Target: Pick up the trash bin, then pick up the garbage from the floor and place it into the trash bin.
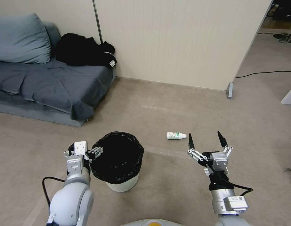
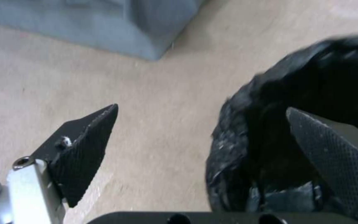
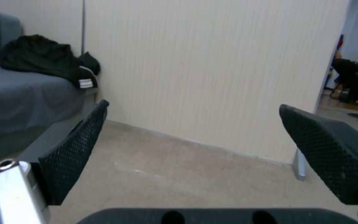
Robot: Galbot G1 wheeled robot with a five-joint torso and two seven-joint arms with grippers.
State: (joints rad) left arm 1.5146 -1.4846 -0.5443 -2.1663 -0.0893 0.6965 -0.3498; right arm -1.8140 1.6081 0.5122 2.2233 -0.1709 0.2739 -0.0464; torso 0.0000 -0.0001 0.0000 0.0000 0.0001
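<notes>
While left gripper (image 2: 204,124) fingers (image 2: 85,146) straddle trash bin (image 1: 118,157) rim, floor lies open.

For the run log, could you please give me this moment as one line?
left hand: open, straddling trash bin rim | right hand: open, near bottle | bottle: on floor

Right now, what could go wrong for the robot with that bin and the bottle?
The left gripper is open with one finger inside the trash bin and one outside. It might pinch only the loose black liner, so the bin could slip or tip.

The white bottle lies on its side on the floor, so it may roll if nudged by the open right gripper hovering near it.
</notes>
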